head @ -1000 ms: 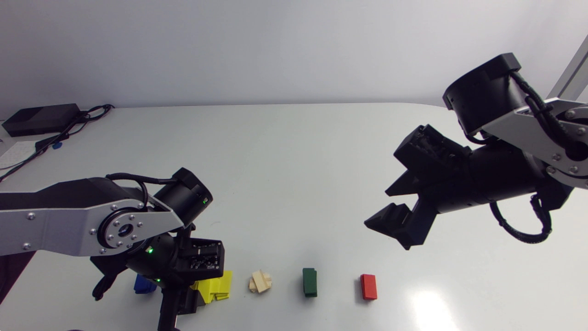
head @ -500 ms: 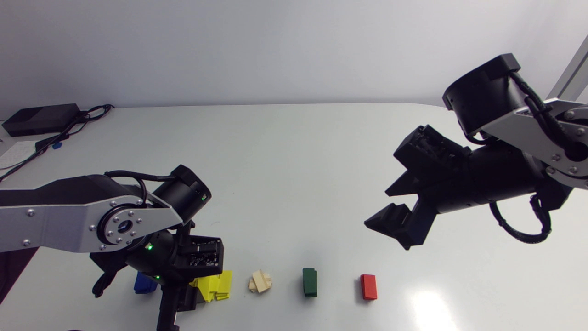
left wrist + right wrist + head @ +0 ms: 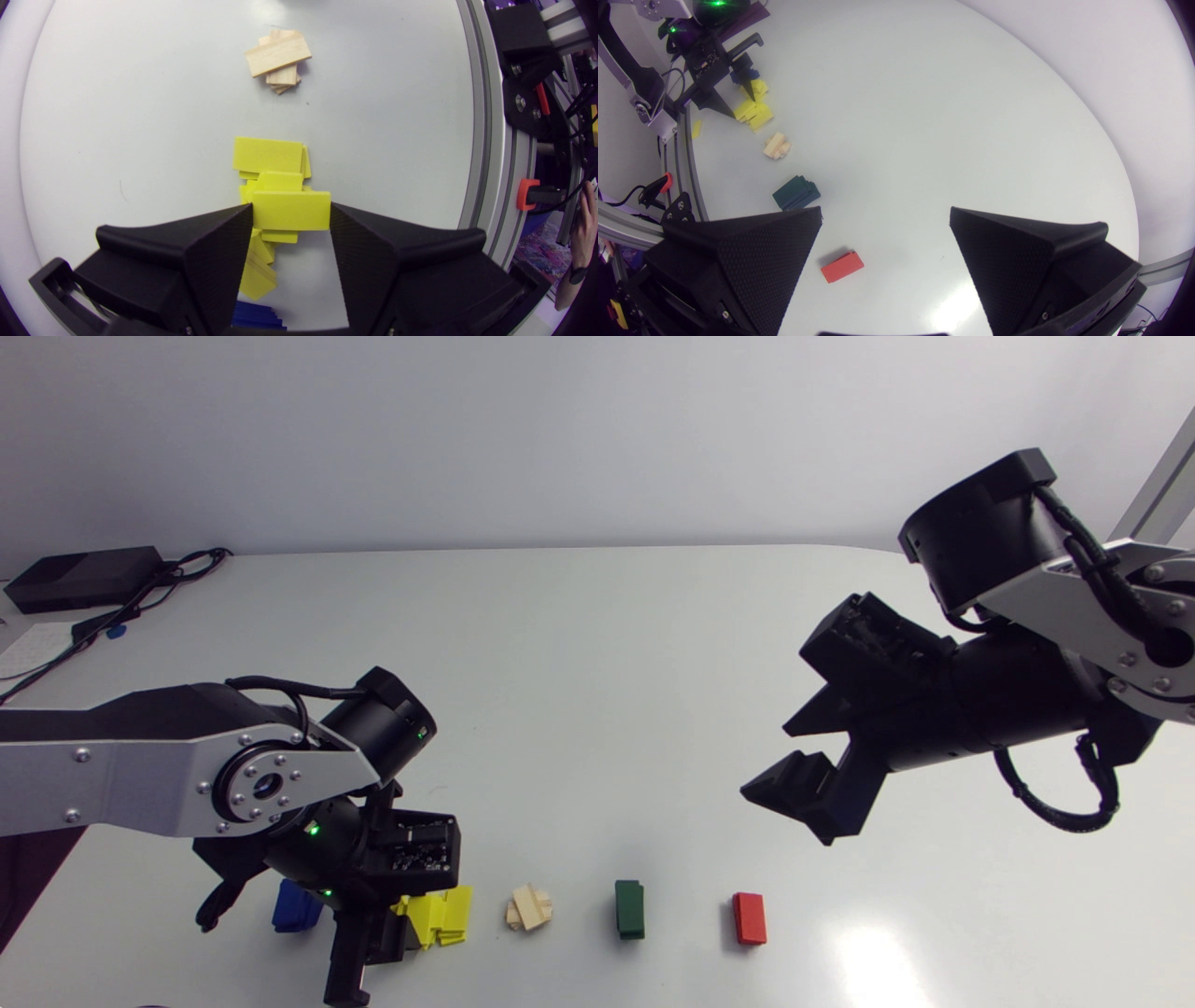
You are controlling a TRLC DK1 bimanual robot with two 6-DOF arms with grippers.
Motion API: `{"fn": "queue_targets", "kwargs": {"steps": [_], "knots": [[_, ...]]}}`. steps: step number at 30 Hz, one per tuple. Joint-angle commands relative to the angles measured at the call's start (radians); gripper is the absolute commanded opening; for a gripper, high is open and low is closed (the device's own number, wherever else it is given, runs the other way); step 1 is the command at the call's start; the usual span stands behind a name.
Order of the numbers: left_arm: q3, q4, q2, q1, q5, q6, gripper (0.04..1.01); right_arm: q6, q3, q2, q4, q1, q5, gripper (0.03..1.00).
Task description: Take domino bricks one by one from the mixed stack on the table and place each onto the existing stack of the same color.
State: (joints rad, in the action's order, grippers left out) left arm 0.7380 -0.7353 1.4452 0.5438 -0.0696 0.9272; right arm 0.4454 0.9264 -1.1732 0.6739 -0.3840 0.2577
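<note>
A: Left jaws?
B: Pinching a yellow brick [image 3: 291, 210] by its two short ends, right at the fingertips; the brick lies flat and level over the untidy yellow stack [image 3: 268, 156]; cannot tell if it touches the stack.
A: Neighbours?
B: Blue stack [image 3: 294, 905] just beside the yellow, showing under the base of the jaws in the left wrist view; wooden stack [image 3: 278, 58] ahead of the jaws, apart from the yellow; then green stack [image 3: 629, 908]; then red brick [image 3: 749, 917]; all in one row near the front edge of the bench [image 3: 579, 663].
A: Right jaws?
B: Spread wide, gripping nothing; held above the bench, well apart from the row; in the right wrist view the red brick lies on the bench below the gap.
</note>
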Motion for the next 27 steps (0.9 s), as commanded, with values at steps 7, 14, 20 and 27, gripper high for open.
{"fn": "queue_targets", "kwargs": {"steps": [7,14,20,27], "knots": [[0.02,-0.009,0.026,-0.015,-0.012,0.044,0.639,0.013,-0.026,-0.013,-0.005,0.011,0.003,0.964],[0.026,-0.01,0.001,-0.016,-0.012,0.042,0.846,0.015,-0.027,-0.014,-0.005,0.013,0.005,0.964],[0.043,-0.027,-0.022,-0.024,-0.012,0.042,0.911,0.015,-0.029,-0.011,-0.005,0.011,0.005,0.964],[0.167,-0.116,-0.147,-0.061,-0.012,0.016,0.918,0.012,-0.015,0.0,0.006,0.011,0.005,0.964]]}}
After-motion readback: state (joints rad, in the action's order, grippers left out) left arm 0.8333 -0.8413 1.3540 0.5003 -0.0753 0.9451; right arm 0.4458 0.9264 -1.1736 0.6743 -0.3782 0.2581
